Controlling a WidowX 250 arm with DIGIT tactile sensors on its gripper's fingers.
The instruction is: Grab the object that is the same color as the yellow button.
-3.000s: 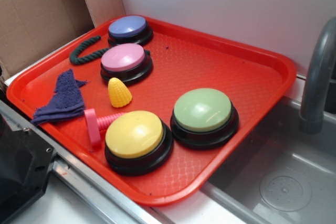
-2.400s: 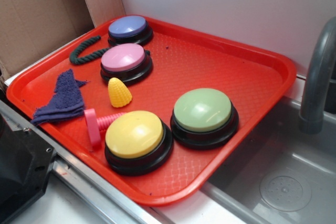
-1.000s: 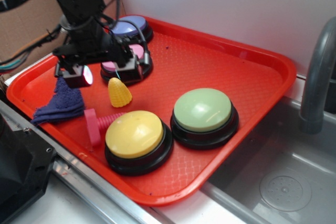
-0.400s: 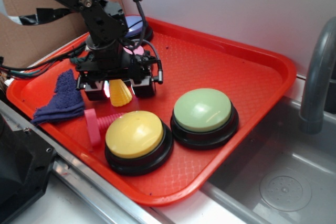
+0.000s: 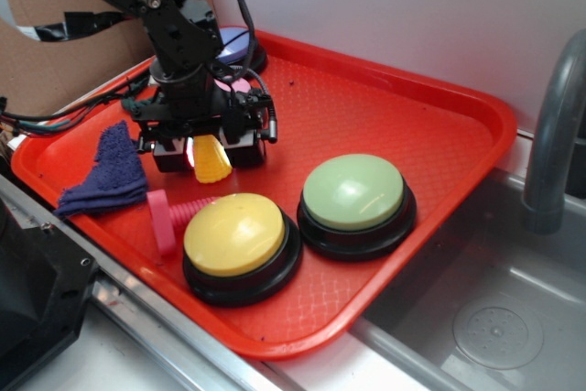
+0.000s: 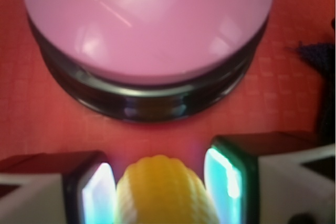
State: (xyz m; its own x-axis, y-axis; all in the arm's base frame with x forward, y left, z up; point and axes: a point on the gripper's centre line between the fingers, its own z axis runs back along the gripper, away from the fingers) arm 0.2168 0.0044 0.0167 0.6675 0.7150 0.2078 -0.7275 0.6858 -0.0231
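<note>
The object, a small yellow corn-cob toy (image 5: 211,160), stands on the red tray (image 5: 412,116), left of centre. My gripper (image 5: 210,155) is lowered over it, one finger on each side. In the wrist view the corn (image 6: 163,192) fills the space between the two lit pads (image 6: 100,192), which press its sides, so the gripper (image 6: 160,182) is shut on it. The corn's base still rests on the tray. The yellow button (image 5: 235,233), a large dome on a black base, sits just in front of the corn.
A pink button (image 6: 147,24) stands right behind the gripper, and a blue button (image 5: 240,38) farther back. A green button (image 5: 353,191) is to the right. A pink bolt (image 5: 165,219) and a purple cloth (image 5: 105,176) lie to the left. A sink (image 5: 494,318) and faucet (image 5: 554,135) are on the right.
The arm came in from the upper left and dropped over the corn. In the last half second the fingers drew in against its sides.
</note>
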